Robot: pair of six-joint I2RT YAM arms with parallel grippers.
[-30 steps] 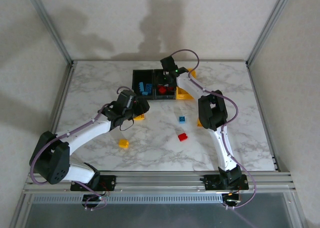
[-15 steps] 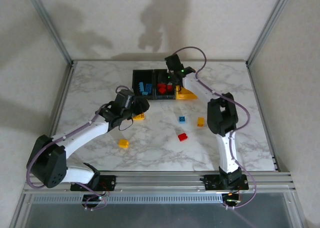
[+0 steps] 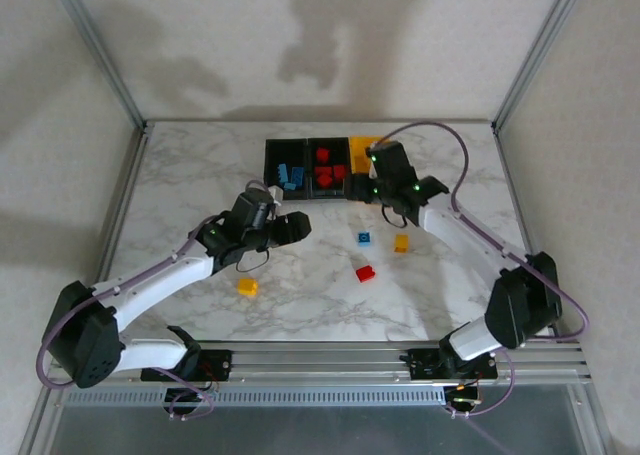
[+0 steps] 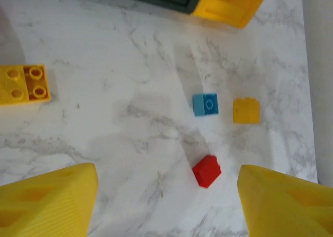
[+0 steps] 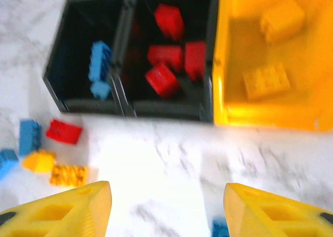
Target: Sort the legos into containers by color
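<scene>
Table (image 3: 180, 175): marble top that carries all my work items.
Bins (image 5: 156, 109): three joined in a row at the far side. Blue pieces are in the left black one, red in the middle black one, yellow in the yellow one.
Left gripper (image 4: 166, 206): fingers spread wide with nothing between them, hanging over the loose pieces at mid-table. As I judge the procedure, I centre on one piece, square the fingers to its flat sides, lower until the tips straddle it, then close.
Right gripper (image 5: 166, 211): fingers apart and empty, just in front of the bins. I advise keeping it clear of my left arm's path.
Flat yellow brick (image 4: 23, 84): well off to the left of my left gripper, beyond the left finger.
Red brick (image 4: 206, 170): the nearest target, just ahead of the gap in my left gripper and toward the right finger. It sits at an angle, so I should rotate the wrist first.
Blue brick (image 4: 205, 104): beyond the red one.
Yellow brick (image 4: 246, 111): just beside the blue one, not touching it.
</scene>
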